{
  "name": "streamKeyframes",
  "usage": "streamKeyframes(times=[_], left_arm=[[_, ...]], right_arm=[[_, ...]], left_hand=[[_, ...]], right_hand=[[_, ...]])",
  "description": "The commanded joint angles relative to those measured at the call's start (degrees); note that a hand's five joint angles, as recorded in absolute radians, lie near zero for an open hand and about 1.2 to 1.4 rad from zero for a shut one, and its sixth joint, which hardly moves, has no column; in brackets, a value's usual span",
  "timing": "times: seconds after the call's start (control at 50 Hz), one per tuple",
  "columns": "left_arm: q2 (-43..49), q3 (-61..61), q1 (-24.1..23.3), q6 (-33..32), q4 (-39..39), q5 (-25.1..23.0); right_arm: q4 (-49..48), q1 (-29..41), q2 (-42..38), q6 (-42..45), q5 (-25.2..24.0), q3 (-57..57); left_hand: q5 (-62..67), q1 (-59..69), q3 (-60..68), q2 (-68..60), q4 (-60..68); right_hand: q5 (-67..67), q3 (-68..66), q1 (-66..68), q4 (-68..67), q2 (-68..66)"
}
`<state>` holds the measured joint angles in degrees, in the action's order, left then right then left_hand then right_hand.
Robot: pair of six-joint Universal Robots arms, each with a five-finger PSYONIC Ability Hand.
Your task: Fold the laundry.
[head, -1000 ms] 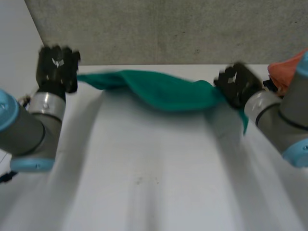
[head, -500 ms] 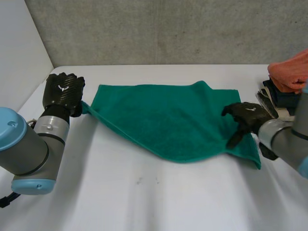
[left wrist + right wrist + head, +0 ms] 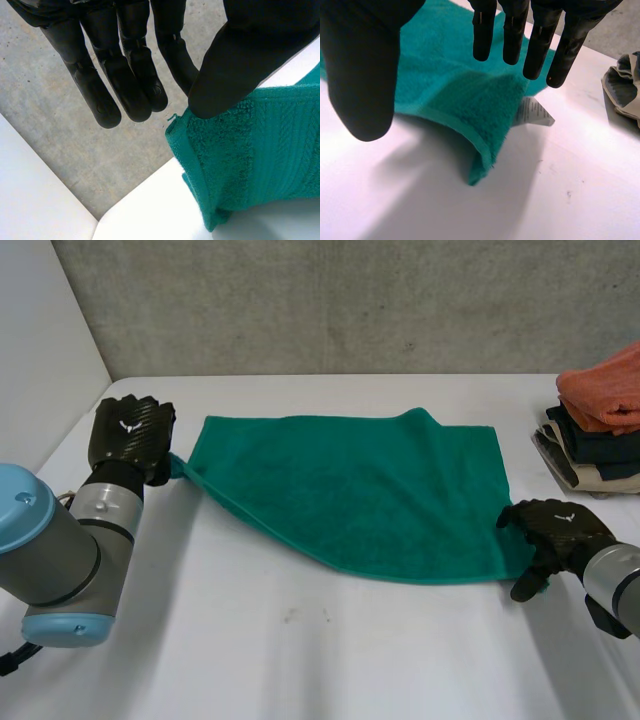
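Note:
A green towel (image 3: 360, 490) lies spread flat on the white table (image 3: 330, 650). My left hand (image 3: 130, 435) is at its near left corner, which is bunched up at the hand. In the left wrist view the thumb (image 3: 235, 65) presses that towel corner (image 3: 250, 150) against the index finger. My right hand (image 3: 555, 530) rests at the towel's near right corner with relaxed fingers, holding nothing. In the right wrist view the straight fingers (image 3: 535, 45) hover above the slightly raised corner (image 3: 445, 85), and a white label (image 3: 532, 112) sticks out beside it.
A stack of folded clothes (image 3: 600, 420) with an orange piece on top stands at the table's right edge, beyond my right hand; it also shows in the right wrist view (image 3: 622, 92). A concrete wall runs behind the table.
The towel, stretched in the air between both hands a second ago, now lies on the table. My right hand let go of its corner and drew back toward me. The left hand keeps its corner.

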<state>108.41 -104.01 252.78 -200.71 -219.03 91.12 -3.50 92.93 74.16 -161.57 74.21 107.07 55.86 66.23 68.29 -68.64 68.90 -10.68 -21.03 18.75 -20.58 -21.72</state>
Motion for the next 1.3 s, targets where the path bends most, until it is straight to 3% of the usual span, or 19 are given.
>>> streamKeyframes(times=[0.02, 0.16, 0.22, 0.32, 0.4, 0.56, 0.68, 0.78, 0.84, 0.96, 1.04, 1.2, 1.3], left_arm=[[0.04, -0.14, 0.96, -0.12, 0.27, 0.02], [-0.05, -0.22, 1.31, -0.21, 1.76, 0.02], [-0.31, -0.22, 1.31, -0.56, 3.43, 0.02], [-3.11, -1.01, 1.31, -1.35, 10.09, 0.02], [-8.56, -2.59, 2.72, -4.24, 19.93, 0.02], [-23.93, -10.58, 7.64, -20.30, 44.09, -0.07], [-30.36, -14.64, 7.56, -26.40, 52.29, -0.24], [-29.85, -14.99, 7.03, -26.31, 50.37, -0.33], [-24.85, -13.42, 6.06, -26.31, 43.71, -0.42], [-9.05, -2.89, 1.85, -22.90, 28.51, 0.02], [1.32, 5.89, 1.05, -18.77, 23.31, 1.16], [18.21, 22.77, -1.22, -17.26, 20.75, 9.32], [23.41, 29.74, -2.03, -17.17, 17.85, 10.39]], right_arm=[[-6.16, 0.23, -3.93, 5.90, 2.16, -0.28], [-9.60, 0.14, -7.27, 7.76, 2.25, -2.04], [-10.04, 0.06, -8.16, 7.76, 1.82, -3.27], [-9.51, -0.21, -7.37, 7.85, 0.67, -3.53], [-5.92, -0.30, -0.44, 10.56, 0.76, -3.36], [21.02, -0.91, 10.29, 32.85, -0.21, -3.88], [34.16, -3.54, 11.88, 46.94, 1.11, -4.32], [32.25, -3.28, 10.31, 46.17, 1.02, -6.87], [28.21, -2.67, 4.87, 44.06, 1.54, -9.85], [18.73, 2.76, -4.53, 37.92, 5.05, -18.28], [11.70, 5.50, -10.33, 36.50, 8.57, -23.55], [3.07, 7.53, -22.38, 36.76, 11.04, -35.07], [-1.24, 8.23, -28.97, 36.68, 11.22, -42.11]], left_hand=[[14.14, 13.77, 11.71, -11.36, 11.10], [14.14, 13.77, 11.71, -11.36, 11.10], [14.14, 13.77, 11.71, -11.36, 11.10], [14.14, 13.77, 11.71, -11.36, 11.10], [14.14, 13.77, 11.71, -11.36, 11.10], [14.14, 13.77, 11.71, -11.36, 11.10], [14.14, 13.77, 11.71, -11.36, 11.10], [14.14, 13.77, 11.71, -11.36, 11.10], [14.14, 13.77, 11.71, -11.36, 11.10], [14.14, 13.77, 11.71, -11.36, 11.10], [14.14, 13.77, 11.71, -11.36, 11.10], [14.14, 13.77, 11.71, -11.36, 11.10], [14.14, 13.77, 11.71, -11.36, 11.10]], right_hand=[[-0.50, -0.15, 2.43, -0.60, 0.54], [-12.57, -12.23, 14.51, -12.68, -11.53], [-59.18, -58.84, 61.11, -59.29, -58.14], [-59.32, -58.97, 61.25, -59.42, -58.28], [-59.32, -58.97, 61.25, -59.42, -58.28], [-59.32, -58.97, 61.25, -59.42, -58.28], [-59.32, -58.97, 61.25, -59.42, -58.28], [-59.32, -58.97, 61.25, -59.42, -58.28], [-59.32, -58.97, 61.25, -59.42, -58.28], [-59.32, -58.97, 61.25, -59.42, -58.28], [-59.32, -58.97, 61.25, -59.42, -58.28], [-59.32, -58.97, 61.25, -59.42, -58.28], [-59.32, -58.97, 61.25, -59.42, -58.28]])
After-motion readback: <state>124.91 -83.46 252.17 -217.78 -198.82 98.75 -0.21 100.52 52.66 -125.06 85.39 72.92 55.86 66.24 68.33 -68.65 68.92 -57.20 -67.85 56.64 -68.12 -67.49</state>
